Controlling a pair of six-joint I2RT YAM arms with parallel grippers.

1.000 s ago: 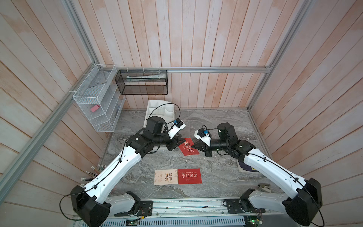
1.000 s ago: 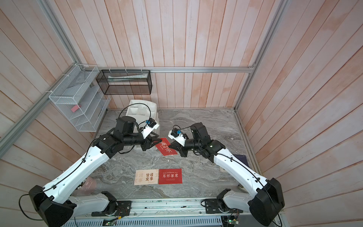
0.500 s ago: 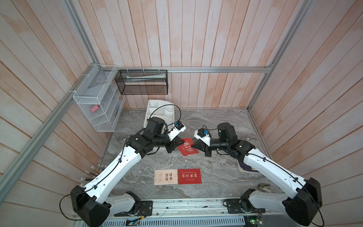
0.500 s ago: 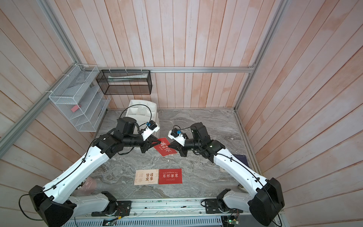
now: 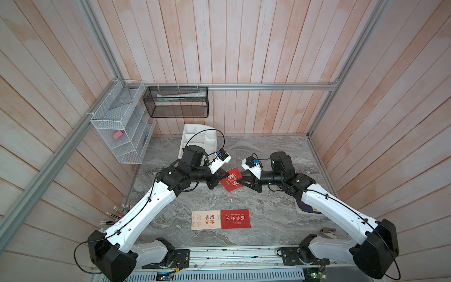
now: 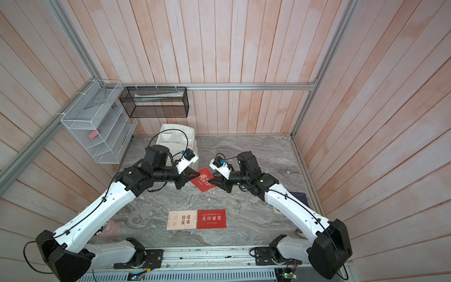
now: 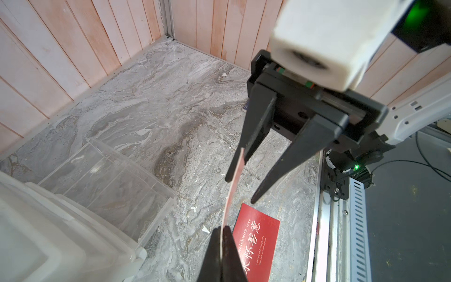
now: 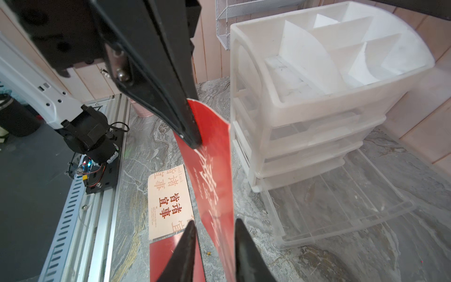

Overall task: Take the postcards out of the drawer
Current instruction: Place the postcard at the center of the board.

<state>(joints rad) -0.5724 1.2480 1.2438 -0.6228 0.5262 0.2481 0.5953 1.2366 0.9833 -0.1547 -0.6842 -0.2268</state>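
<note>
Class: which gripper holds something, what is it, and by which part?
Left gripper pinches the red card by one end; right gripper stands open around the other.

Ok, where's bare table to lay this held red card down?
Bare marble right of the flat red card, short of the navy booklet; also the far right corner. Crowded around the clear drawer and white organizer by the left gripper.

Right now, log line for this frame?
left gripper: shut on raised red postcard | right gripper: open | cream postcard, other red postcard: flat on table | drawer: open
</note>
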